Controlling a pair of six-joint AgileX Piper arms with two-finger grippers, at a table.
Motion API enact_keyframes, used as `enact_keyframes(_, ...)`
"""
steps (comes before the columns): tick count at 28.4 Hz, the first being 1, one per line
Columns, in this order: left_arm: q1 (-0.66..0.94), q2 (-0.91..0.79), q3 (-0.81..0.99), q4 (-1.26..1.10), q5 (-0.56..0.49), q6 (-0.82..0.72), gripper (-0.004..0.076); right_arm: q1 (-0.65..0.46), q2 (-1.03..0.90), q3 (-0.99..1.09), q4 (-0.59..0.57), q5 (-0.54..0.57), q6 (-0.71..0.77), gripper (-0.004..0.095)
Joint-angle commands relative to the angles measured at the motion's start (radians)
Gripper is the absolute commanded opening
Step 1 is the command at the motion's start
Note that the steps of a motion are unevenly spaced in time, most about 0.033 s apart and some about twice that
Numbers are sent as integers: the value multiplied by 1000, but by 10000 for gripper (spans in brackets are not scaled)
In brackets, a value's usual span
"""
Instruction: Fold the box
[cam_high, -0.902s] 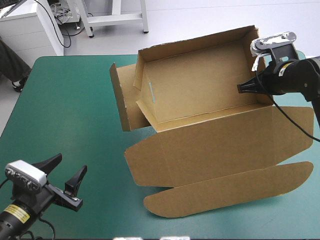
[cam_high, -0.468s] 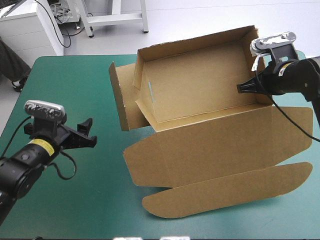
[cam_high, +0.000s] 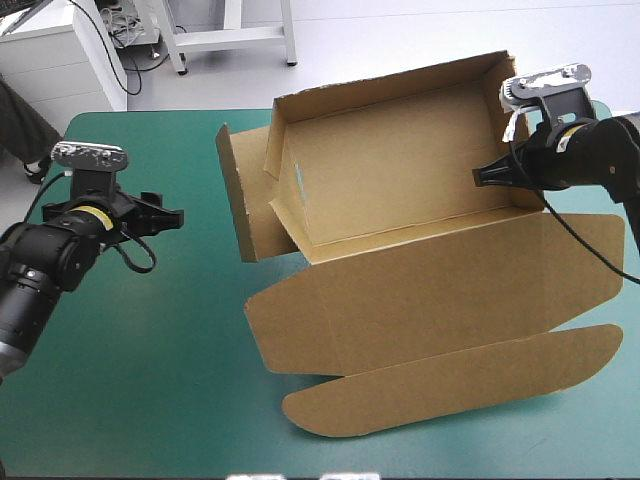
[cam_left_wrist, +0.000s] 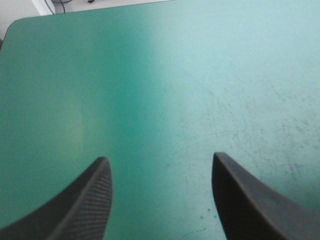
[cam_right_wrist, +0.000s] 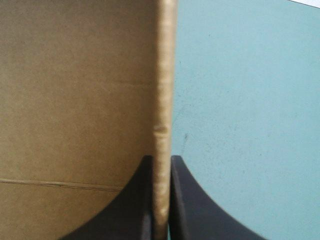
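Lately, left gripper (cam_high: 172, 214) moved up from the near-left corner toward the brown box (cam_high: 400, 180), fingers spread over the teal-green cover (cam_high: 150, 360), right gripper (cam_high: 482, 177) still pinching the box's right wall, box mid-table, lid flat.

A big flat table with a smooth teal-green cover (cam_high: 150, 340) fills most of the high view. Its far edge runs across near 12 o'clock. A round corner (cam_high: 78, 120) sits at about 10 o'clock, and the left edge slants from there down toward 8 o'clock. In the left wrist view the cover shows tiny dark specks and thin faint scratches, and a round corner (cam_left_wrist: 17, 30) of the table shows too.
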Motion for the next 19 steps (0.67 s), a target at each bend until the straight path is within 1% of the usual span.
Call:
enact_keyframes(1,143,6,-37,-196,-42,171,407,-7,-35,-24,7,7,5,-20)
enact_keyframes(4,286,53,-37,-476,0,403,407,-7,-35,-24,7,7,5,-20)
enact_keyframes(6,364,99,-37,-664,64,562,408,-7,-35,-24,7,7,5,-20)
enact_keyframes(9,448,182,-37,-957,206,806,408,-7,-35,-24,7,7,5,-20)
enact_keyframes(11,462,241,-37,-1077,281,912,408,-7,-35,-24,7,7,5,-20)
enact_keyframes(13,460,286,-32,-1163,314,984,408,-7,-35,-24,9,7,5,-20)
enact_keyframes(17,437,346,18,-1379,323,1151,407,-7,-35,-24,9,7,5,-21)
enact_keyframes(18,419,361,43,-1455,323,1214,407,-7,-35,-24,9,7,5,-20)
enact_keyframes(19,405,361,56,-1474,323,1252,407,-7,-35,-24,9,7,5,-20)
